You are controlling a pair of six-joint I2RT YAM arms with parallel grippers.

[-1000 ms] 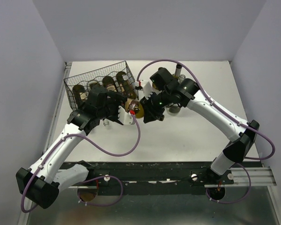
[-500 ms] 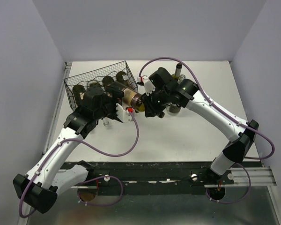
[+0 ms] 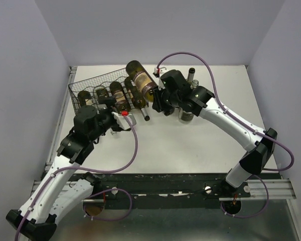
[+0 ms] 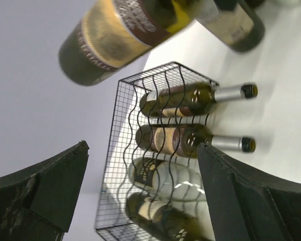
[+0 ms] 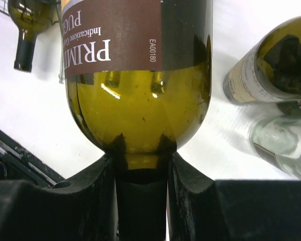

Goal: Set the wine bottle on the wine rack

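Over the wine rack (image 3: 80, 86), at its right end: the wine bottle (image 3: 141, 79) — lifted off the wires, tilted, base toward the far wall (image 3: 165, 30), not in any cradle.
On the bottle's neck: the right gripper (image 3: 158, 99), jaws clamped on it; its wrist view shows the neck pinched between both fingers (image 5: 88, 201) just under the green shoulder.
In front of the rack's near side: the left gripper (image 3: 123, 119), jaws wide apart with nothing between them — its camera looks through the gap at the rack's mesh wall.
Inside the rack: four bottles (image 3: 118, 93) lying side by side in the wavy cradles, necks toward the near side; the rightmost neck pokes out past the wire.
Rack's spot: far left part of the white table (image 3: 190, 145).
Beside the right arm: a dark bottle (image 3: 191, 75) and a clear bottle (image 3: 184, 114) standing on the table, apart from the rack.
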